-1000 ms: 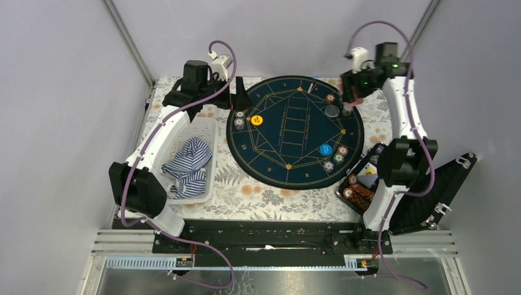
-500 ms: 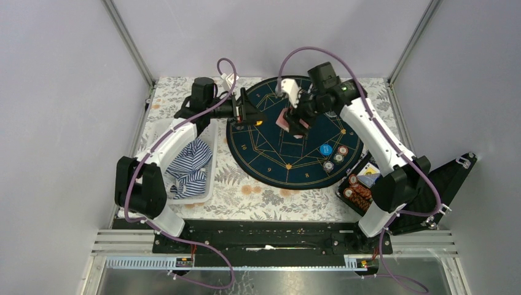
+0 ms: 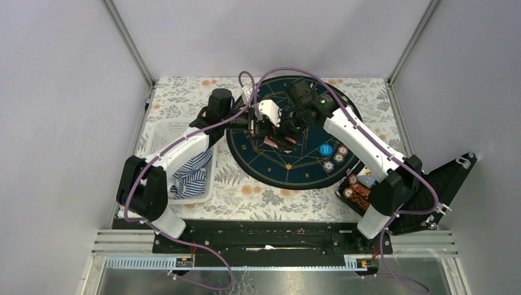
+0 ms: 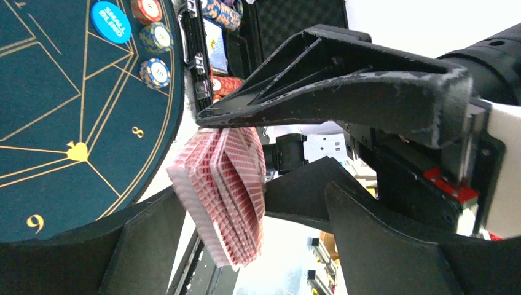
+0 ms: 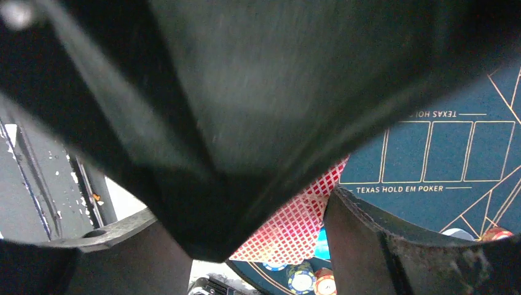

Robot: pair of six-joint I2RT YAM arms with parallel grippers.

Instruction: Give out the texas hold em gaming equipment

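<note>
A fanned deck of red-backed playing cards [image 4: 224, 190] hangs above the round dark blue mat [image 3: 307, 166], with my right gripper [image 3: 281, 132] shut on it. In the right wrist view the cards [image 5: 295, 224] show between that gripper's [image 5: 242, 246] fingers, partly behind a dark blurred finger. My left gripper [image 4: 246, 209] stands open, one finger on each side of the deck, and meets the right one over the mat's left half [image 3: 261, 126]. A blue disc [image 3: 325, 149] and three chip stacks [image 3: 338, 158] lie at the mat's right edge. The arms hide the mat's left side.
A white basket [image 3: 209, 184] with the striped cloth [image 3: 187, 172] stands left of the mat. An open black case [image 3: 359, 187] with more chips sits at the right, its lid leaning outward. Frame posts rise at both far corners.
My right arm has swung from the mat's far right to its centre-left with the cards. The left arm has moved right to meet it, and its jaws now straddle the deck.
</note>
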